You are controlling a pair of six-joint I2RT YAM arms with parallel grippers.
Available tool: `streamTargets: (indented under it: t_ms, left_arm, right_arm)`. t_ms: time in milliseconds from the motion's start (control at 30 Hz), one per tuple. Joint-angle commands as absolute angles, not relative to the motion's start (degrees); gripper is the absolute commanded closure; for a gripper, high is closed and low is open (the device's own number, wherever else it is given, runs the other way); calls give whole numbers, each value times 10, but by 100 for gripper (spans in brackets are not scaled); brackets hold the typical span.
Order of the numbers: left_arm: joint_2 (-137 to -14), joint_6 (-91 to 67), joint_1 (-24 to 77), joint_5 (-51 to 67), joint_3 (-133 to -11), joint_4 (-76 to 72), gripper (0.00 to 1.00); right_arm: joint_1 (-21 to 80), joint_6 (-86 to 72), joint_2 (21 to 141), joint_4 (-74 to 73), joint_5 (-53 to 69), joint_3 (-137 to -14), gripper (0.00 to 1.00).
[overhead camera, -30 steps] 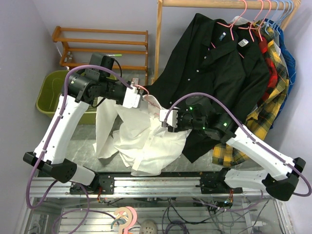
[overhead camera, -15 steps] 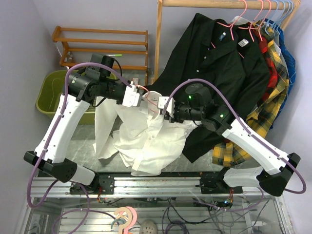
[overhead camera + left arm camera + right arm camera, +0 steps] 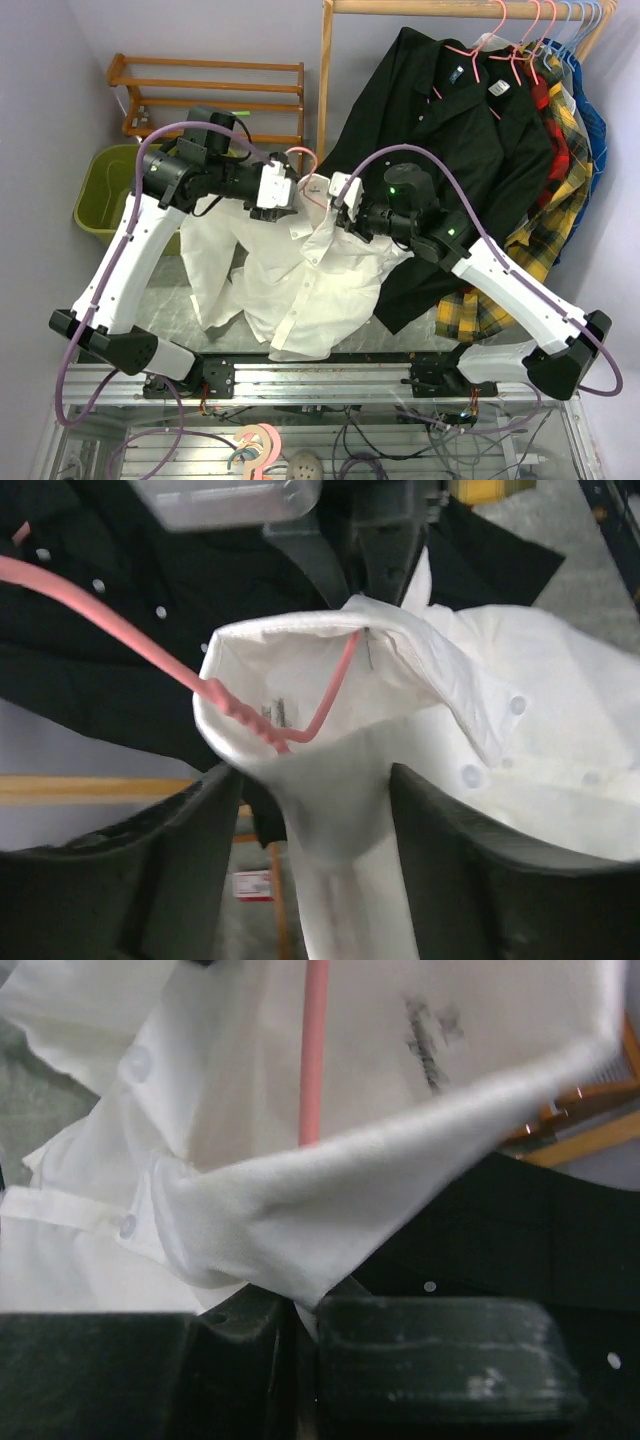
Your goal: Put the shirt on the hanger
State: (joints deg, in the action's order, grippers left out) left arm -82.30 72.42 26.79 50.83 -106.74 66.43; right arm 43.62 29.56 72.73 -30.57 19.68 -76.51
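Note:
The white shirt (image 3: 310, 290) hangs bunched between my two arms, its lower part lying on the table. The pink wire hanger (image 3: 303, 160) sits in the collar. In the left wrist view the hanger's twisted neck (image 3: 240, 718) lies against the open collar (image 3: 300, 650). My left gripper (image 3: 287, 190) is open, with shirt fabric (image 3: 330, 820) hanging loose between its fingers (image 3: 180, 860). My right gripper (image 3: 330, 192) is shut on the shirt's collar edge (image 3: 330, 1210), and a sliver of white cloth is pinched in its jaws. A hanger wire (image 3: 313, 1050) runs up behind that fold.
A black shirt (image 3: 450, 130) hangs from the wooden rack (image 3: 325, 90) just behind my right arm, with plaid shirts (image 3: 555, 200) further right. A green bin (image 3: 110, 185) and a wooden shelf (image 3: 210, 90) stand at the back left. Spare hangers (image 3: 255, 445) lie below the table's front rail.
My right gripper has risen toward the collar and shut on it. My left gripper has opened, letting go of the fabric. The shirt's top hangs higher than before.

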Motion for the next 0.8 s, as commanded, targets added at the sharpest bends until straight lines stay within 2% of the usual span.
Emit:
streamTargets:
  t_ms: [0,33,67,200,400,600,767]
  left_arm:
    - [-820,562,270,433,-1024,496,12]
    - [-819,540,265,415,-1015,475,2]
    - [-818,527,257,407,-1009,462,0]
    - [-813,504,228,398,-1003,453,1]
    - [-787,441,162,326,-1001,445,1]
    - [-766,460,121,339,-1001,552,1]
    - [-755,348,94,246,-957,495,1]
  right_arm:
    - [442,173,664,-200,129,-703,100]
    - [442,146,637,-184,107,-673,100]
    - [442,129,611,-175,96,-646,100]
    - [444,61,541,-185,57,-579,100]
    - [443,-12,541,-248,-24,-557,100]
    - [442,-52,509,-189,-80,-510,100]
    - [442,-99,487,-180,-123,-503,100]
